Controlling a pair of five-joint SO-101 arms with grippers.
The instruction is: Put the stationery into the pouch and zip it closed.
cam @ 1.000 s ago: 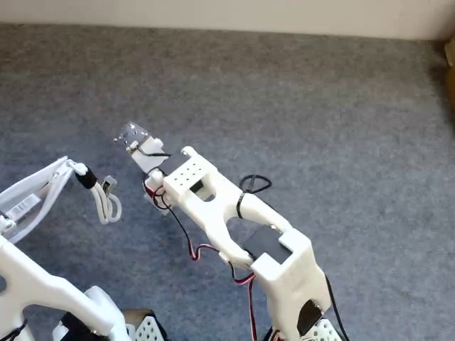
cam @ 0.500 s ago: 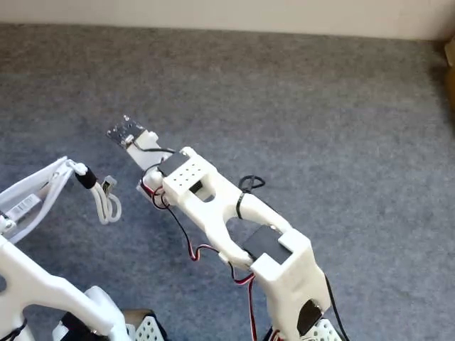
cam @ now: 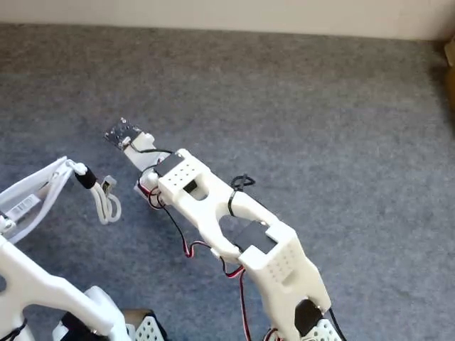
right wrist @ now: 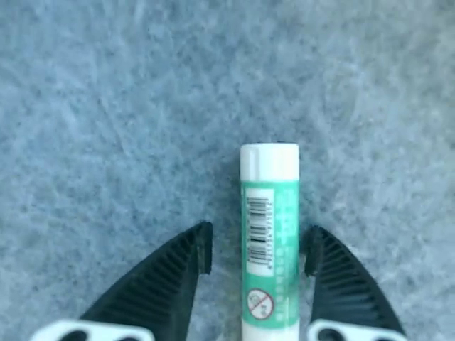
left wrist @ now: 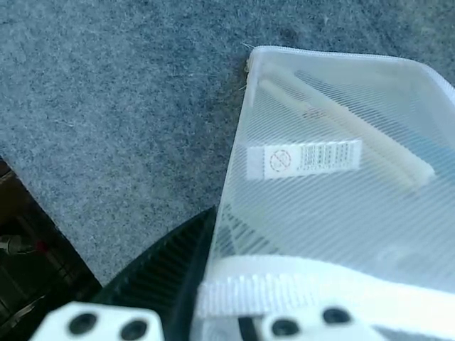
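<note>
While glue stick (right wrist: 269, 227) lies on grey carpet (right wrist: 106, 106), lower centre of right wrist frame, task looks roughly midway. Right gripper (right wrist: 259, 249) straddles it, fingers apart, one each side, not clamped. Done: one pale stick (left wrist: 341, 131) already inside translucent pouch (left wrist: 334, 213), upper right of left wrist frame. Remaining: grasp glue stick, carry to pouch, insert, zip shut; zip state not discernible. Left gripper (left wrist: 213, 270) at pouch's lower edge; it grips the pouch. Count: one pouch, one glue stick, one pale stick, two grippers.
</note>
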